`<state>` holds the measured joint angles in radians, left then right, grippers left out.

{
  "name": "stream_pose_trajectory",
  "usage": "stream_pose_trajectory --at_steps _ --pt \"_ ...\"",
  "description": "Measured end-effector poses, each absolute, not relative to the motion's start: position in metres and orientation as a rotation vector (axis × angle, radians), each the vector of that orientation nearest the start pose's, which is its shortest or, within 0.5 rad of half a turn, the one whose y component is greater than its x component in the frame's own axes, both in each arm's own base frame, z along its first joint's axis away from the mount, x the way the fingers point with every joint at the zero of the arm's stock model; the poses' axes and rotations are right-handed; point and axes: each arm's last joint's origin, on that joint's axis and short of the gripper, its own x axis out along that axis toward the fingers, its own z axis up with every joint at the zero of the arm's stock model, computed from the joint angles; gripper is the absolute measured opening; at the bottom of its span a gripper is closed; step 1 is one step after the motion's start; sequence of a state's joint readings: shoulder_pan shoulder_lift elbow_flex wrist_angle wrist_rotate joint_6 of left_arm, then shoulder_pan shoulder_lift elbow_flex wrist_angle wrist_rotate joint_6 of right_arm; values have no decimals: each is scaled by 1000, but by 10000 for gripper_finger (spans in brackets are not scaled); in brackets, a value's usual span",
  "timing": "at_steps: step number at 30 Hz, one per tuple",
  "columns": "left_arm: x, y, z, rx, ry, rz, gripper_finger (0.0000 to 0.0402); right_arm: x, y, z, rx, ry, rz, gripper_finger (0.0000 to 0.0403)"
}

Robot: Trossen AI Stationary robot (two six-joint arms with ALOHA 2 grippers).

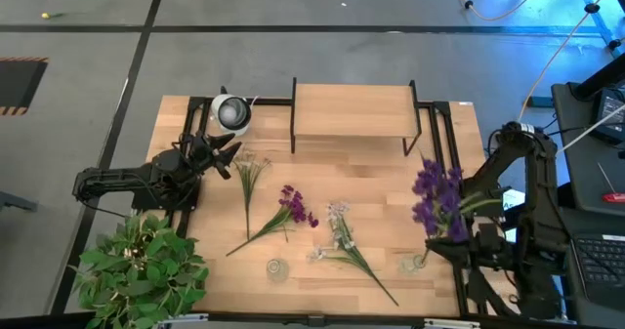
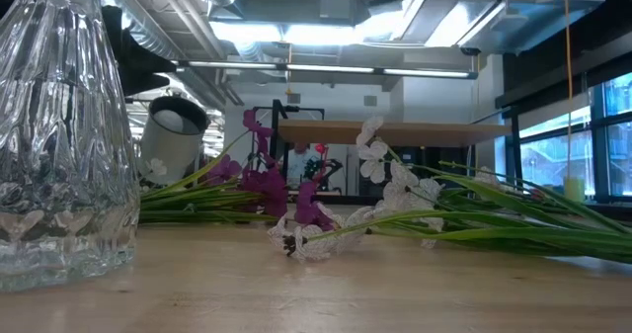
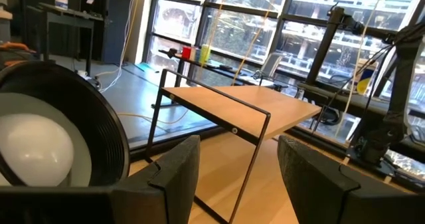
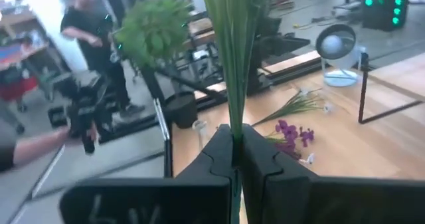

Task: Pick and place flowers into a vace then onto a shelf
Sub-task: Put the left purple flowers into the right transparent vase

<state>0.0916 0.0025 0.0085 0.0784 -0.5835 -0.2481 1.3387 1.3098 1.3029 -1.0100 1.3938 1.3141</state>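
Shelf (image 1: 352, 109): light-wood board on a thin black frame, standing at the table's (image 1: 391, 183) far edge; nothing rests on it. Right gripper (image 1: 457, 233): in front of the shelf's right end and toward the near edge, fingers (image 4: 214, 159) pressed together on the green stems of a purple flower bunch (image 1: 435, 197); the stems (image 4: 232, 64) rise straight out from between the closed fingers and the blossoms spread above the claw on the shelf side. Left gripper (image 1: 227, 158): just off the shelf's left end, fingers (image 3: 174, 167) parted with nothing between them, facing the shelf's frame. Loose flowers, all lying flat in front of the shelf and apart from both claws: a white-blossomed stem (image 1: 250, 173) nearest the left gripper; a purple stem (image 1: 283, 212) before the shelf's left half; a pale-blossomed stem (image 1: 347, 246) before the shelf's middle, between the purple stem and the right gripper. Clear glass vase (image 1: 277, 268): near the table's front edge, before the shelf's left end; a second clear glass piece (image 1: 412, 263) just beside the right gripper, shape unclear. Round white lamp or fan (image 1: 231, 112): just beside the shelf's left end. Leafy potted plant (image 1: 142, 266): at the near-left corner, well apart from the shelf.
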Motion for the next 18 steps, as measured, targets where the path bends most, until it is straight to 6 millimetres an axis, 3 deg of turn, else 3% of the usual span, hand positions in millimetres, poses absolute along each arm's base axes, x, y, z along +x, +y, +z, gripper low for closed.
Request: stream_pose_trajectory --at_steps 9,18 --pt "90 24 173 -262 -168 661 196 52 229 341 188 179 -32 6" --pt "90 24 173 -279 -173 658 196 46 225 282 219 161 -47 8"
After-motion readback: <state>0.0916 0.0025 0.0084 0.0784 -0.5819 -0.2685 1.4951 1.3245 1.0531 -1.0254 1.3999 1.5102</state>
